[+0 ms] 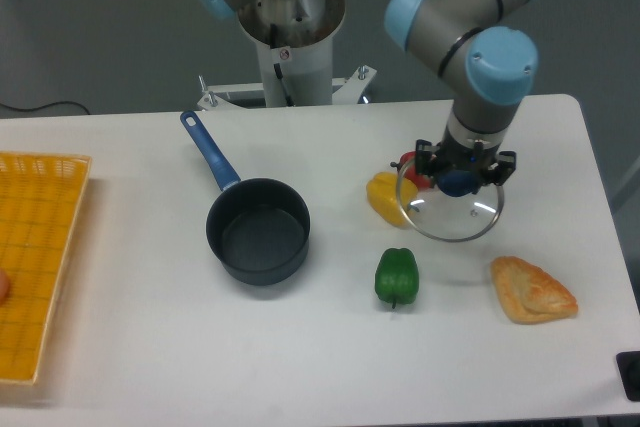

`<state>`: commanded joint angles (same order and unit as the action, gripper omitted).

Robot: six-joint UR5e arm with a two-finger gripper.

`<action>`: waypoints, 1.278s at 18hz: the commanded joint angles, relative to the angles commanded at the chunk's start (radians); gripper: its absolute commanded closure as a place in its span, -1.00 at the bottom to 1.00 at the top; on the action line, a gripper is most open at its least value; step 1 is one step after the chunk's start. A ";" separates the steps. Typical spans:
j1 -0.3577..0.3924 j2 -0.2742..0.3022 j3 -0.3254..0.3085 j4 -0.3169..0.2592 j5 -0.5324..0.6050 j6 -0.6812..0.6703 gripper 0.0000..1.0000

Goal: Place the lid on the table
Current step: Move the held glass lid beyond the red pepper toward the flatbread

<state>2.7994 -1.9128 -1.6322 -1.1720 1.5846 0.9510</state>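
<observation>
The lid (pixel 450 215) is a round clear glass disc with a thin metal rim and a dark blue knob. It hangs level a little above the white table (pixel 150 347), right of centre. My gripper (pixel 459 181) points straight down and is shut on the knob. The lid partly overlaps a yellow pepper (pixel 385 197) and a red item (pixel 412 165) behind it. The dark blue saucepan (pixel 258 231) stands uncovered to the left, its long blue handle pointing to the back left.
A green pepper (pixel 397 275) lies in front of the lid. A croissant-like pastry (pixel 531 290) lies at the front right. A yellow woven tray (pixel 35 257) sits at the table's left edge. A second robot base (pixel 290 27) stands behind the table.
</observation>
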 joint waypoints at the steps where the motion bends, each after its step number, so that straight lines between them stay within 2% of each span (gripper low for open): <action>1: 0.006 -0.006 0.006 0.002 0.000 0.014 -0.34; 4: 0.028 -0.035 0.026 0.005 0.002 0.057 -0.34; 7: 0.054 -0.064 0.032 0.054 0.002 0.106 -0.34; 10: 0.084 -0.089 0.034 0.077 0.002 0.160 -0.34; 23: 0.143 -0.150 0.043 0.120 -0.005 0.219 -0.35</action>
<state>2.9422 -2.0631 -1.5892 -1.0523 1.5800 1.1704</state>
